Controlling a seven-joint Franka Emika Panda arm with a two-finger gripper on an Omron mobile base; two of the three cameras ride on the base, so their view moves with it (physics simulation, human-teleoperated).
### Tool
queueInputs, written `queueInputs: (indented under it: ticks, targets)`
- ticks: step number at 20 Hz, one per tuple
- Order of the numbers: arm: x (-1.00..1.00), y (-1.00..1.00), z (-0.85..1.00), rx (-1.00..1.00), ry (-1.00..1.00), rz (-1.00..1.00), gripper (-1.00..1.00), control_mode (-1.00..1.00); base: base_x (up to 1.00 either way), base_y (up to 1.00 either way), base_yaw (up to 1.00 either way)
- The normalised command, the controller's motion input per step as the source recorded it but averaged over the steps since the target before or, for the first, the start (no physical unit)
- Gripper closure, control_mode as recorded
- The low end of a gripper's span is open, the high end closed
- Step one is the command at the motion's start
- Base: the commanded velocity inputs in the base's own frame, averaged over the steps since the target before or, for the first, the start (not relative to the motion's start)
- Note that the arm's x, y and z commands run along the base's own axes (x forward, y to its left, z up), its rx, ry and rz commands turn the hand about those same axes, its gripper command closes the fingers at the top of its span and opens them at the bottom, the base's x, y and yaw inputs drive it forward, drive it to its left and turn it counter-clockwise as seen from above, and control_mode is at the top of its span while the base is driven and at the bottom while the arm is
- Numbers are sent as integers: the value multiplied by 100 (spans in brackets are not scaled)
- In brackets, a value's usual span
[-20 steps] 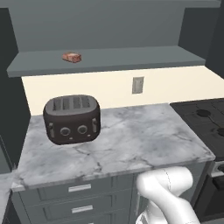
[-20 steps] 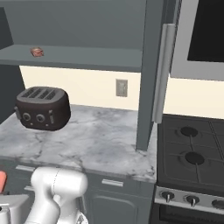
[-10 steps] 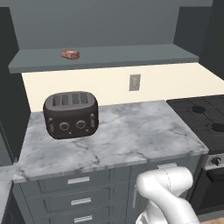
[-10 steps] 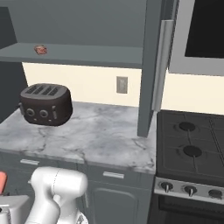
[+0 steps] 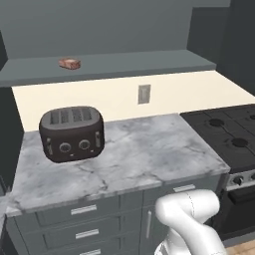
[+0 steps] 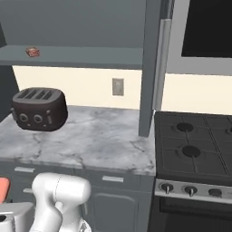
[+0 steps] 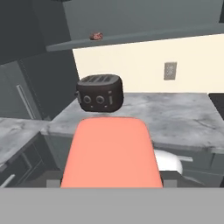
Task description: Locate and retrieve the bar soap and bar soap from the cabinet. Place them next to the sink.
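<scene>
A flat coral-pink bar soap (image 7: 111, 155) sits close in front of the hand view, and my gripper (image 6: 5, 201) is shut on it. Its edge shows as a coral patch (image 6: 3, 188) at the lower left of the right base view. The fingertips are hidden behind the bar. The reddish-brown bar soap (image 5: 69, 63) (image 6: 32, 51) (image 7: 96, 36) lies on the long shelf board of the dark grey cabinet (image 5: 129, 63) (image 6: 90, 56) (image 7: 153, 35), far above and beyond the gripper. The sink is out of view.
A dark four-slot toaster (image 5: 71, 133) (image 6: 40, 108) (image 7: 99, 92) stands on the marble counter (image 5: 149, 154) (image 6: 90, 140) under the shelf. A black stove (image 5: 224, 134) (image 6: 195, 145) adjoins on the right, and an open cabinet door hangs above the counter. Grey drawers (image 5: 84, 219) are below.
The whole picture has shifted slightly, so the base and cameras have moved. The brown soap and toaster keep their places. The coral soap stays in the gripper.
</scene>
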Motion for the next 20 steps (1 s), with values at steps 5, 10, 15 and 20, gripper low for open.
queueInputs:
  ticks: [5,10,15,20]
  targets:
    - [0,0,0,0,0,0,100,100,0,-18,-29]
    - [0,0,0,0,0,0,100,100,6,-29,-32]
    - [0,0,0,0,0,0,100,100,13,-33,-35]
    - [0,0,0,0,0,0,100,100,13,-31,-36]
